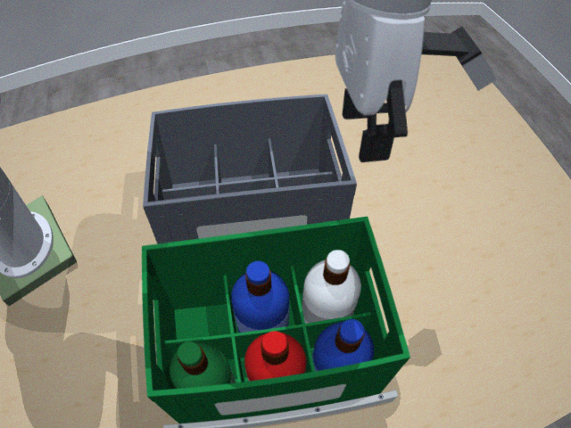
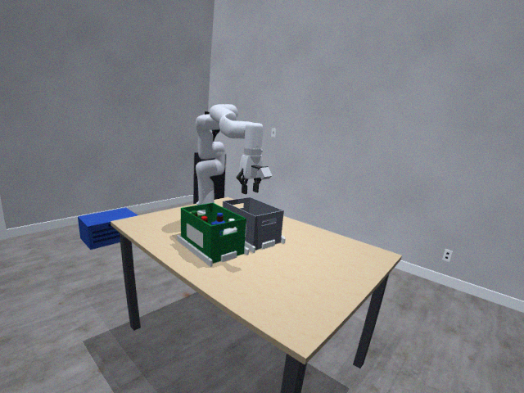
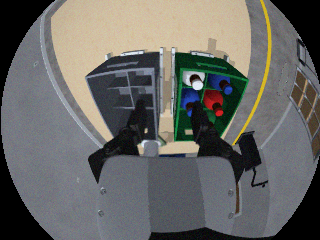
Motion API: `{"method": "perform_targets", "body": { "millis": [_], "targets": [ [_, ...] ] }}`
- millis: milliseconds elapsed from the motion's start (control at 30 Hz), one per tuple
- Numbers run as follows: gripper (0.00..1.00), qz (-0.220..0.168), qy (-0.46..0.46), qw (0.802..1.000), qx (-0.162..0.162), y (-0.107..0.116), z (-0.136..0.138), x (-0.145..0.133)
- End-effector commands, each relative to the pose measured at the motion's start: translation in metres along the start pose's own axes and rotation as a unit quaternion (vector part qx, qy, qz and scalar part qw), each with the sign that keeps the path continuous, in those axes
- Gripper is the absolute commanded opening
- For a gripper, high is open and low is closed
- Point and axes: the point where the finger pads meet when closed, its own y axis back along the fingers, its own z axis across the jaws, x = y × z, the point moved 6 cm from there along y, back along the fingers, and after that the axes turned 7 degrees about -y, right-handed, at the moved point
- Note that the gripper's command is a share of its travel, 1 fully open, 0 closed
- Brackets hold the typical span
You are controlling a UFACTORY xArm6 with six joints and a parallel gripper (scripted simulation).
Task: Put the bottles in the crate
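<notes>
With black-fingered gripper (image 1: 386, 147) (image 2: 250, 188) (image 3: 169, 108) parted and empty above the crates, aim for a listed bottle among the five colour-capped bottles (image 1: 275, 361) (image 2: 204, 219) (image 3: 212, 98), upright inside the green plastic crate (image 1: 184, 407) (image 2: 228, 247) (image 3: 232, 71); centre over its neck, descend vertically, lift past the dividers, then, in the top view, carry towards twelve o'clock, into the grey plastic crate (image 1: 179, 221) (image 2: 269, 232) (image 3: 100, 72).

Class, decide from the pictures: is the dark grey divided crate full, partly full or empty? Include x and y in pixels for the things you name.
Empty. In the top view, the dark grey divided crate (image 1: 249, 195) (image 2: 268, 230) (image 3: 123, 65) shows bare partitions and no bottle tops.
</notes>
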Motion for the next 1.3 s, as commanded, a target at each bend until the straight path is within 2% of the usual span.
{"method": "perform_targets", "body": {
  "millis": [0, 900, 1267],
  "targets": [
    [0.65, 0.002, 0.001, 1.0, 0.0, 0.005, 0.012, 0.0],
    [0.65, 0.002, 0.001, 1.0, 0.0, 0.033, 0.133, -0.007],
    [0.65, 0.002, 0.001, 1.0, 0.0, 0.033, 0.136, -0.007]
  ]
}}
